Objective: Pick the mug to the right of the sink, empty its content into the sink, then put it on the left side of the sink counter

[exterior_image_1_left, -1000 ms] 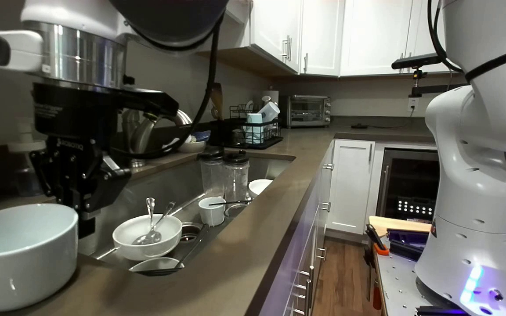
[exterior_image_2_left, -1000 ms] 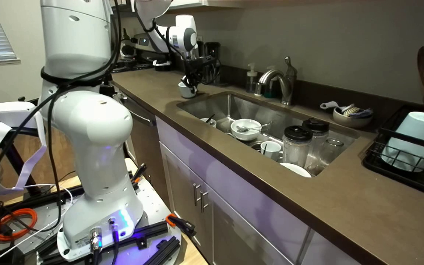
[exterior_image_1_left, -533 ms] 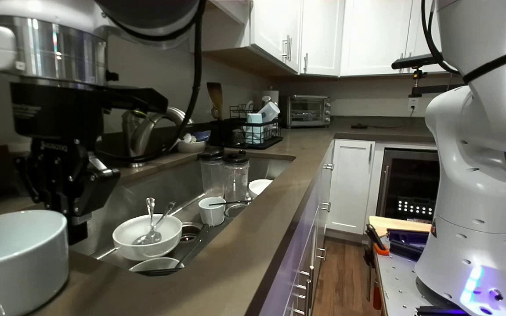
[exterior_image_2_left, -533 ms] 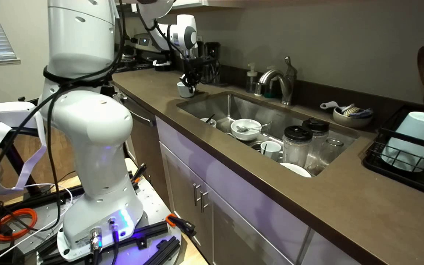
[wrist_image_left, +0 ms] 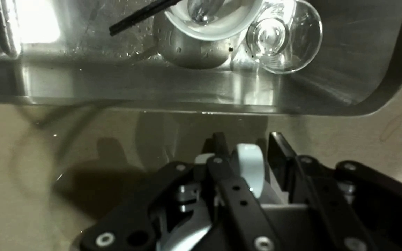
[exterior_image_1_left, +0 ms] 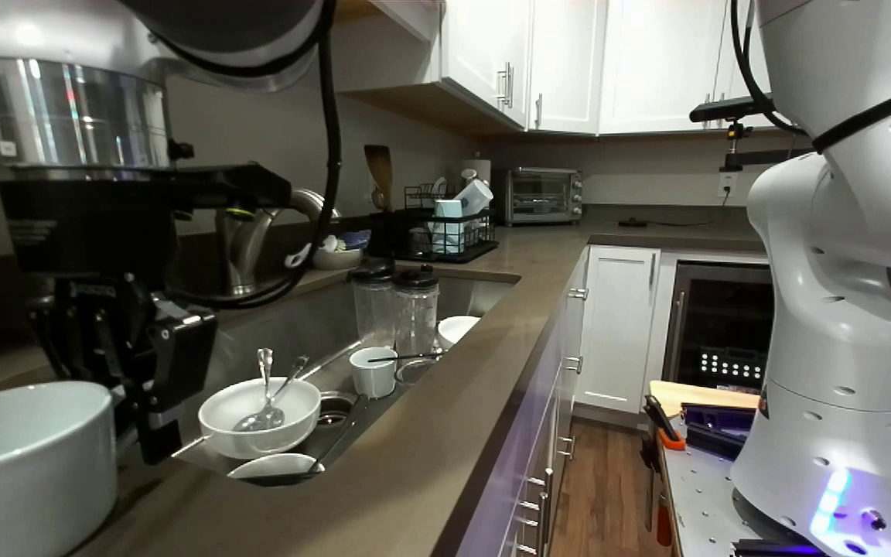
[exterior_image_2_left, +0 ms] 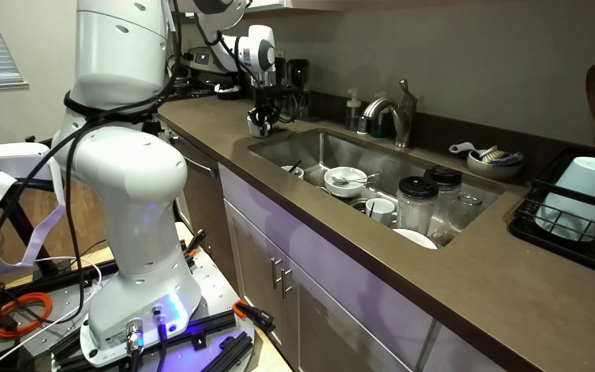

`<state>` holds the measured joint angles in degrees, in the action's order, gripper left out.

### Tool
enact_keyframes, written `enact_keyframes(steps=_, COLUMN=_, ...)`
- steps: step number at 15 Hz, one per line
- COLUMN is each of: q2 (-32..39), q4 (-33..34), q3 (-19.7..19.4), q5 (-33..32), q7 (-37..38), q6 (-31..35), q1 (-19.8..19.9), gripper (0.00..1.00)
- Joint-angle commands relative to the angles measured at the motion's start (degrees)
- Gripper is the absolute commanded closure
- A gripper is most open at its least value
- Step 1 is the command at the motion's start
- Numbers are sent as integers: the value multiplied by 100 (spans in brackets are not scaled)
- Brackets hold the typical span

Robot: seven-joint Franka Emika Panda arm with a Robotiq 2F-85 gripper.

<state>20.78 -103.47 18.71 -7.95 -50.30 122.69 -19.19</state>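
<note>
The white mug is at the left edge of an exterior view, partly cut off; it appears to stand on the sink counter. It also shows left of the sink in an exterior view. My gripper is low beside the mug on its sink side. In the wrist view the gripper is open, with the mug's handle between its fingers. The handle is close to one finger, with a gap to the finger opposite. The mug's body is mostly hidden there.
The sink holds a white bowl with spoons, another white mug, lidded jars and a clear glass. The faucet rises behind it. Soap bottles stand near the wall. A dish rack stands beyond the sink.
The mug and gripper have shifted slightly left in both exterior views. In the last half second the gripper has come lower while the mug has moved only a little.
</note>
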Motion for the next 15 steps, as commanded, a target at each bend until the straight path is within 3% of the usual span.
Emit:
enact_keyframes(steps=1, q2=110, q4=170, q3=34, q5=-117, q7=306, q6=-294, q1=-100, gripper=52)
enact_keyframes(steps=4, q2=35, q4=130, q3=30, q5=-209, q7=514, q6=-385, q1=-165, gripper=29)
enact_keyframes(steps=7, q2=-23, q4=111, q3=25, q5=-290, q7=702, q6=-438, q1=-209, gripper=21)
enact_keyframes(steps=11, q2=-167, q4=69, q3=22, q5=-395, q7=941, q6=-591, q1=-241, gripper=26)
enact_keyframes(steps=15, q2=-455, q4=-29, q3=-5, q5=-509, q7=1075, q6=-830, q1=-182, gripper=24)
